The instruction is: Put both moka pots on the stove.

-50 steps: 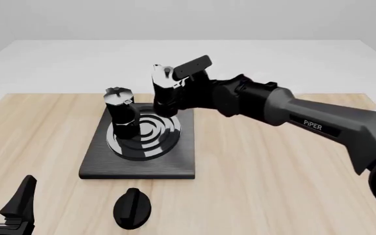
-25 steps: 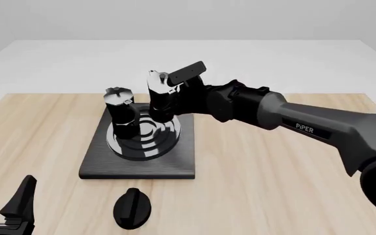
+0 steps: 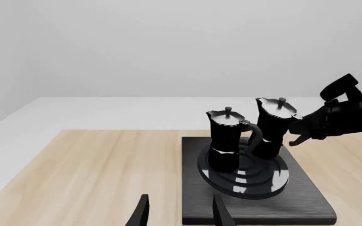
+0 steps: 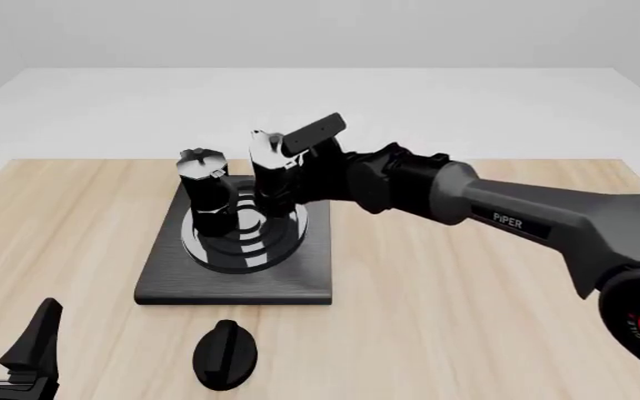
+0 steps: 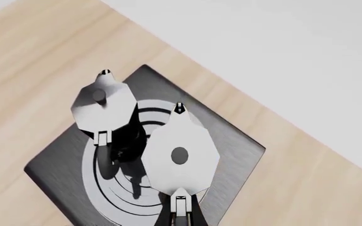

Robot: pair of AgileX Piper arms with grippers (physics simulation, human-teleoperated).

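One moka pot (image 4: 206,193) stands upright on the left part of the stove's rings (image 4: 240,237). The second moka pot (image 4: 269,179) is upright just right of it over the rings' far side, with my right gripper (image 4: 296,170) shut on its handle. Whether its base touches the stove (image 4: 297,283) I cannot tell. From above, the right wrist view shows both silver lids, the free pot (image 5: 102,102) and the held pot (image 5: 179,155), close side by side. My left gripper (image 4: 9,350) sits open and holding nothing at the table's near left corner, far from the stove.
A round black knob (image 4: 223,354) lies on the wooden table (image 4: 465,317) just in front of the stove. My right arm (image 4: 520,221) stretches across the table from the right. Behind the table is a plain white floor.
My right gripper has carried the second pot down and a little leftward, from above the stove's far right edge to low over the rings beside the first pot. The left arm has not moved.
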